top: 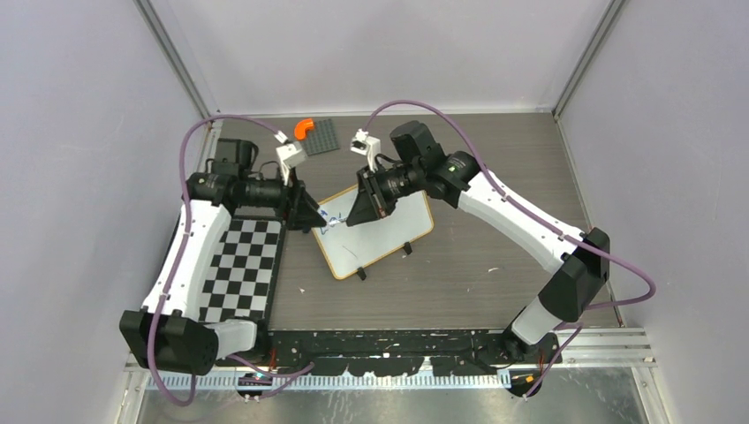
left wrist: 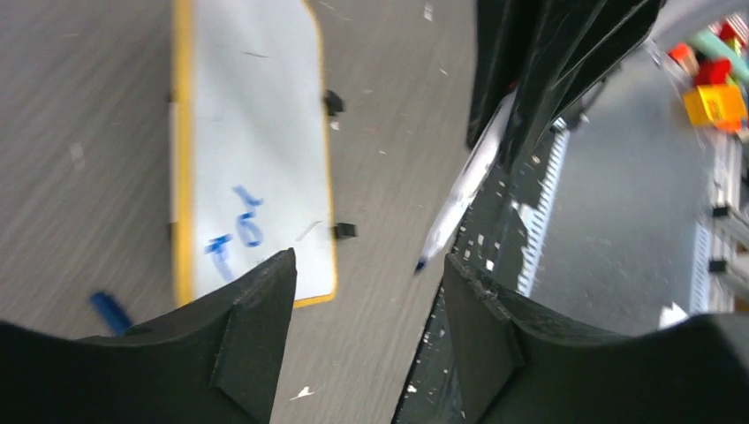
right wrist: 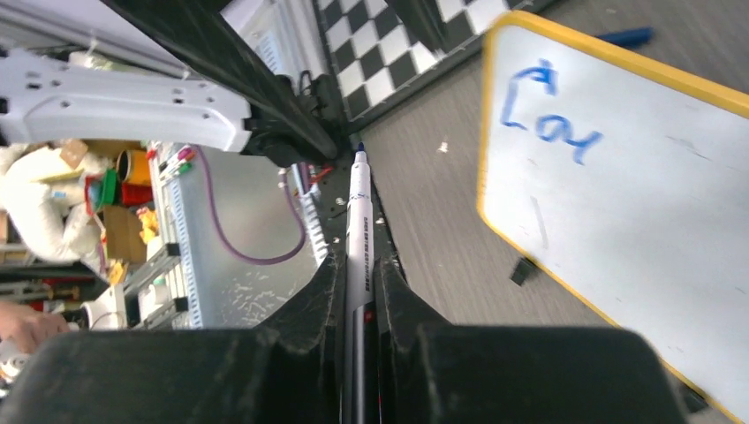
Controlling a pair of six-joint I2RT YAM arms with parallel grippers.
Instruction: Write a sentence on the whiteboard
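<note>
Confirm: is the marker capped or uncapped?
Uncapped: the marker shows a bare blue tip, clamped in the right gripper.

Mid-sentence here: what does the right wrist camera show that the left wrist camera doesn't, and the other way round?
Right wrist only: the checkerboard mat, and a close look at the right gripper shut on the marker.
Left wrist only: the left gripper standing open, with nothing between its fingers.
Both: the whiteboard with a few blue letters, the marker's tip off the board, and a small blue piece lying on the table beside the board.
</note>
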